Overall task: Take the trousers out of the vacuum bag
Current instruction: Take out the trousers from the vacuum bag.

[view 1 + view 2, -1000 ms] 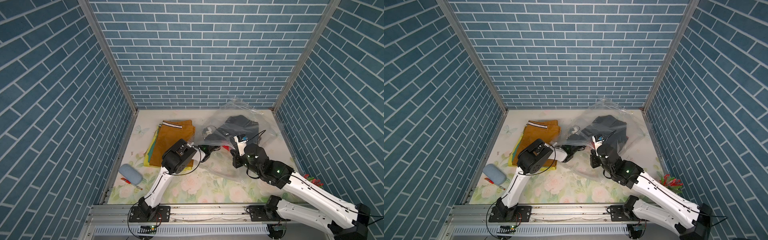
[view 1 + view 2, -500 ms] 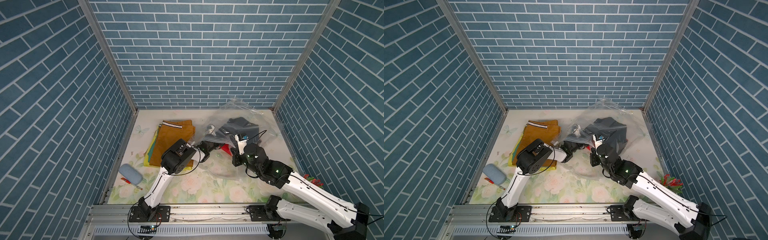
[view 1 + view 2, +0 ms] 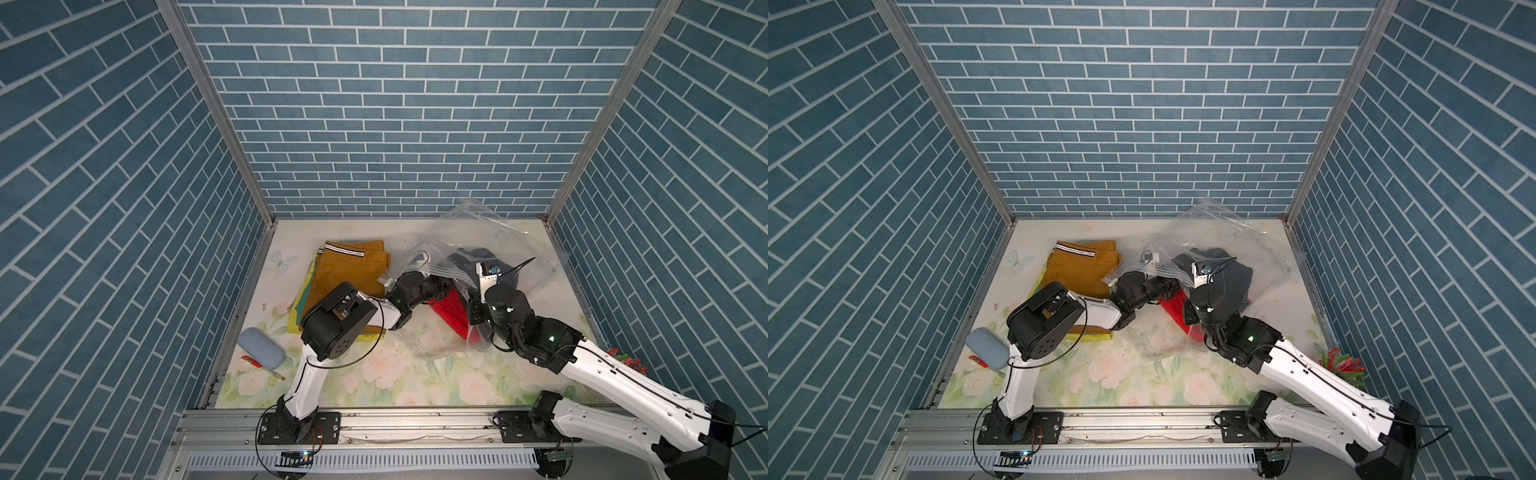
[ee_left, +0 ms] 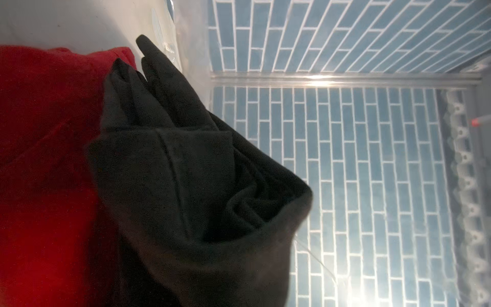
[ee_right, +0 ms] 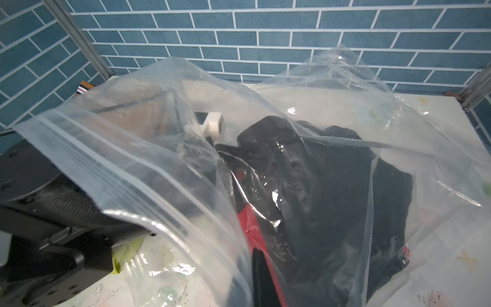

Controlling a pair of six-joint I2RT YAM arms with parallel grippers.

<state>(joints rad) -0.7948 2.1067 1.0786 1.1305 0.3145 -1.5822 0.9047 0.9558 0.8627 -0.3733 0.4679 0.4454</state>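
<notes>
Robot arms over a floral table [image 3: 374,374]; clear vacuum bag [image 3: 494,232] lies crumpled at the far right, with black trousers [image 4: 186,186] and red trousers [image 3: 451,313] inside it; left gripper [image 3: 445,286] reaches in through the bag's mouth, jaws together, pinching bunched black cloth; right gripper [image 5: 258,268] is clamped on the bag's plastic near the zip strip [image 5: 106,164]; mustard-brown trousers [image 3: 349,270] top a folded pile outside, just left of the bag.

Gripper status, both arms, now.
Left gripper: closed, gripping the black trousers inside the vacuum bag.
Right gripper: closed on the vacuum bag's edge.
</notes>
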